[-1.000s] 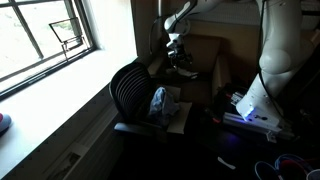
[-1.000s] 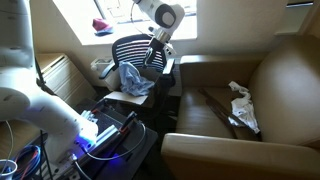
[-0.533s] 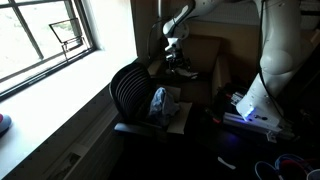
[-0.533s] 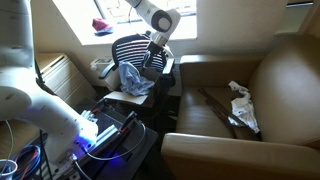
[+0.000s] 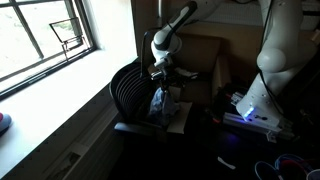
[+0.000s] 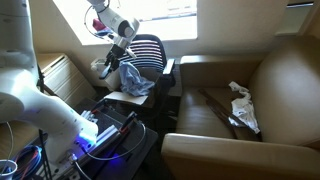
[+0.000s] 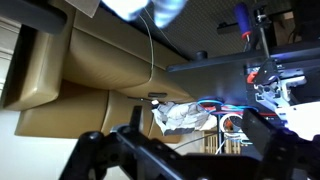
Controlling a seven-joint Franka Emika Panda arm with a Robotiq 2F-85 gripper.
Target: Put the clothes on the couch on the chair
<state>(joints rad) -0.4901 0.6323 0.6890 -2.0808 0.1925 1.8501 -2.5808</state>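
- The pale blue-white garment [image 6: 133, 79] lies bunched on the seat of the chair [image 6: 150, 50], up against the ribbed black back.
- Under it, a whitish cardboard sheet [image 6: 122, 97] sticks out past the front of the seat.
- A crumpled pale garment [image 6: 240, 105] lies on the seat of the couch [image 6: 275, 70], just beside some long thin brown sticks [image 6: 214, 106]. Both are well apart from the chair.
- My wrist view shows that crumpled pale garment [image 7: 185, 116] below the tan cushions of the couch [image 7: 100, 70].
- My gripper [image 6: 113, 62] hangs near the top of the garment on the chair. I cannot tell whether it touches the cloth.
- My fingers [image 7: 98, 150] stand spread wide with nothing between them, one at each lower corner of the wrist view.
- In an exterior view my gripper [image 5: 160, 72] points down over the chair [image 5: 130, 92], with my arm reaching in from above and bending at the wrist.
- A window [image 5: 45, 40] lights the wall beside the chair, and a red object [image 6: 100, 25] sits on its sill.
- A blue-lit device [image 6: 95, 135] glows on my base beside the chair, among cables.
- My white base [image 5: 280, 60] stands between the chair and the camera's near side.
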